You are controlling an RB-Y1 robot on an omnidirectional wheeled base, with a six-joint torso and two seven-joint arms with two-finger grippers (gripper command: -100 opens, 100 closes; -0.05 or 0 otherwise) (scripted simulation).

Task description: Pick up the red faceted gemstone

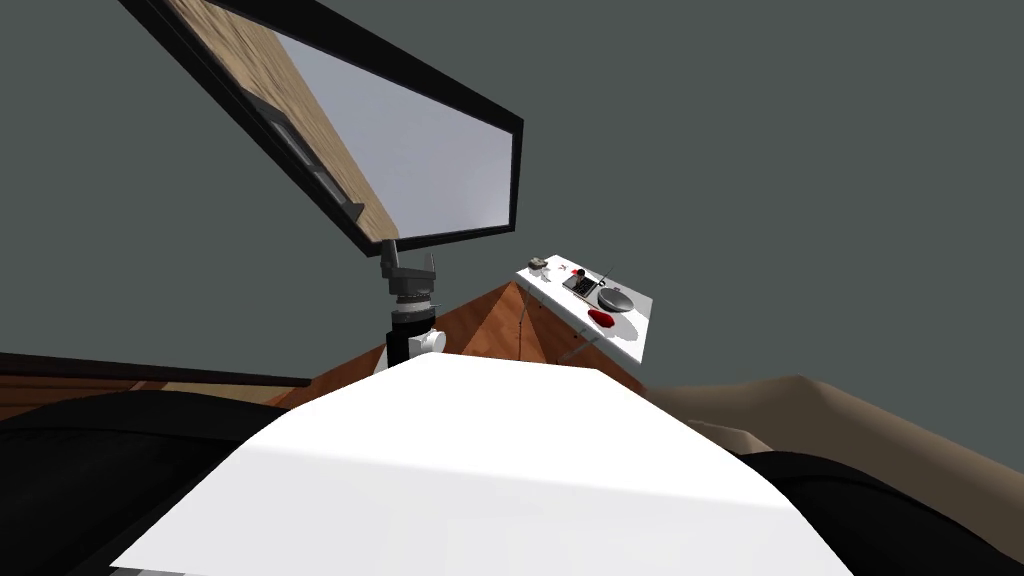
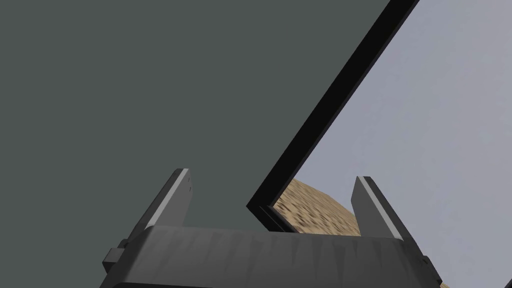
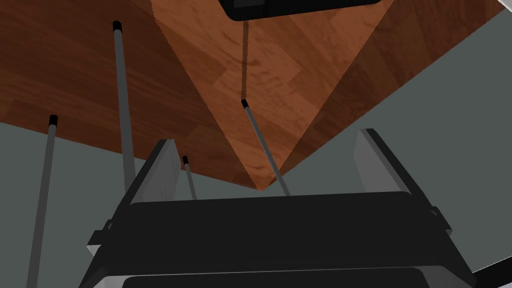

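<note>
The left gripper [image 1: 409, 262] is standing nearest, rising upright on its forearm at about eleven o'clock. In its own wrist view the left gripper [image 2: 274, 200] is holding its two grey fingers [image 2: 175, 200] wide apart with nothing between them.

The right gripper [image 3: 267, 165] is also holding its fingers [image 3: 161, 170] wide apart and gripping nothing. It is looking along a red-brown wood floor [image 3: 250, 75], where thin grey legs [image 3: 122, 100] with black tips are standing against the boards and a grey wall.

The gemstone [image 1: 600, 318] is lying well ahead at about one o'clock, far beyond the left gripper. It is showing as a small, dark red, flattish lump with an uneven outline; its facets are too small to make out. It is resting on a white table [image 1: 628, 345], close to the long edge that is facing the wood floor [image 1: 495, 320].

A round grey disc [image 1: 617, 299] is sitting just beside the gemstone, at about one o'clock from it. A dark flat rectangle [image 1: 578, 283] is lying at about eleven o'clock from the gemstone. A small pale object [image 1: 538, 263] is sitting at the table's far corner, well apart from the gemstone.

A large black-framed panel [image 1: 517, 175] is hanging on the grey wall above the left gripper, at about twelve o'clock.
</note>
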